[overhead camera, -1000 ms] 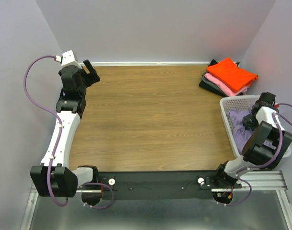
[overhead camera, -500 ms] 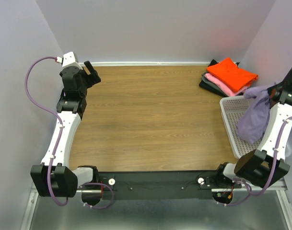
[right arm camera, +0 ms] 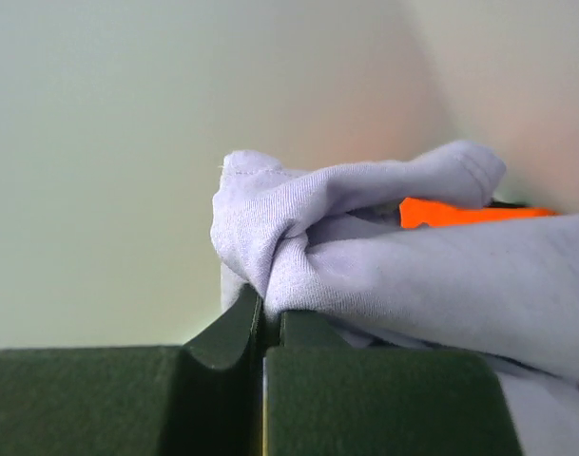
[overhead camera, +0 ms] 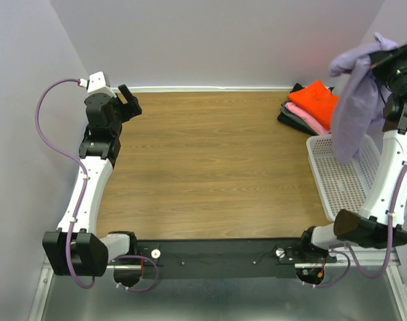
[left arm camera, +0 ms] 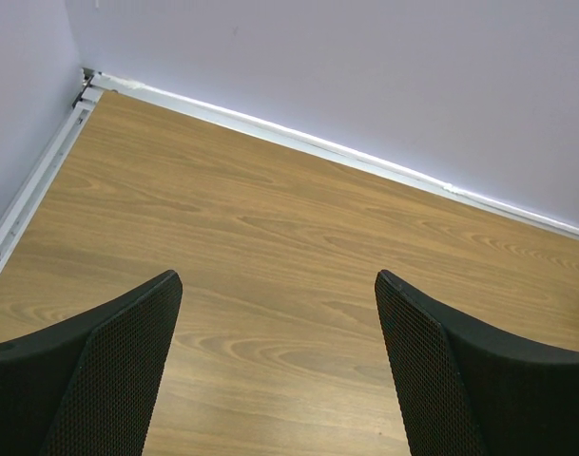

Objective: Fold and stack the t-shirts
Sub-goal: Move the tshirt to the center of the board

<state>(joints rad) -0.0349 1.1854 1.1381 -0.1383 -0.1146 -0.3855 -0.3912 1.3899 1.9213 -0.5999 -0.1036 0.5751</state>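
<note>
our right gripper [right arm camera: 263, 318] pinches the lavender t-shirt [right arm camera: 384, 256] — a bunched fold juts past its jaws. our left gripper [left arm camera: 278, 290] stands spread, table [left arm camera: 270, 218] showing between its jaws.

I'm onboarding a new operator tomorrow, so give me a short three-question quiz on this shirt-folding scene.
1. True or false: the right gripper is shut on the purple shirt.
2. Which colour tops the stack of folded shirts? A) pink B) orange C) dark grey
3. Fill in the blank: the left gripper is ____ and holds nothing.

Key: 1 true; 2 B; 3 open.
</note>
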